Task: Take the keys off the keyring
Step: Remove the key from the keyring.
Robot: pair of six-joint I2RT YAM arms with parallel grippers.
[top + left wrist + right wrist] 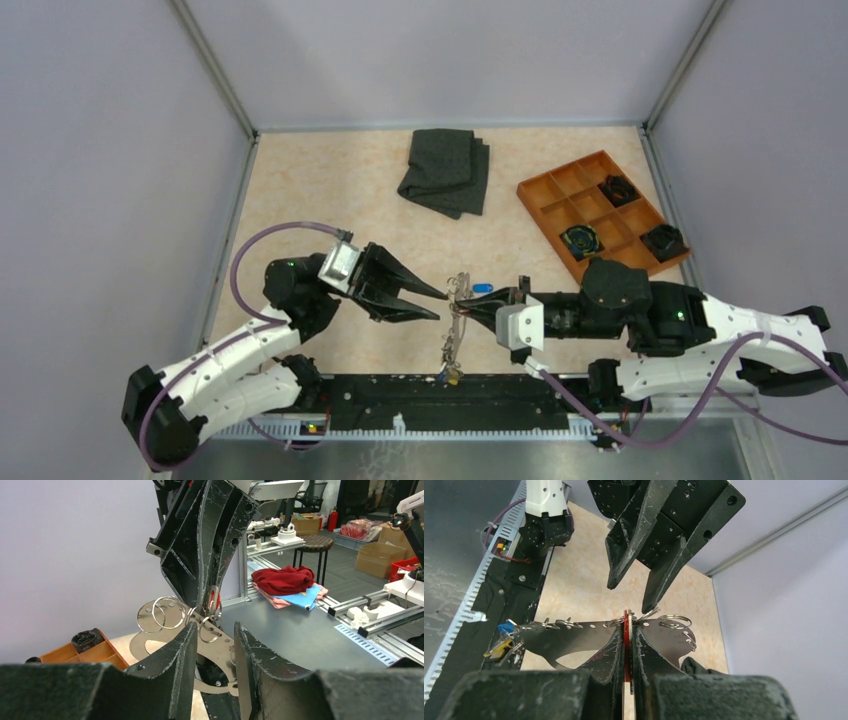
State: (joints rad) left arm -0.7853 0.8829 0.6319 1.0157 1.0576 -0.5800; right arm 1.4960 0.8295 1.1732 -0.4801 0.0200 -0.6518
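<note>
The keyring (458, 312) is a flat curved metal plate (574, 635) with holes and several split rings (167, 612), held up off the table between both arms. My right gripper (627, 630) is shut on a red key (626, 622) that stands edge-on at the plate's middle. A blue key (482, 288) lies on the table below. More keys (501, 640), blue and yellow, hang at the plate's lower end. My left gripper (215, 640) is open, with the plate showing in the gap. One of its fingertips (646, 607) reaches a split ring beside the red key.
A folded dark grey cloth (446, 172) lies at the back. An orange compartment tray (560, 170) with black clumps (618, 190) sits at the back right. A black rail (440, 400) runs along the near edge, and grey walls close in the table.
</note>
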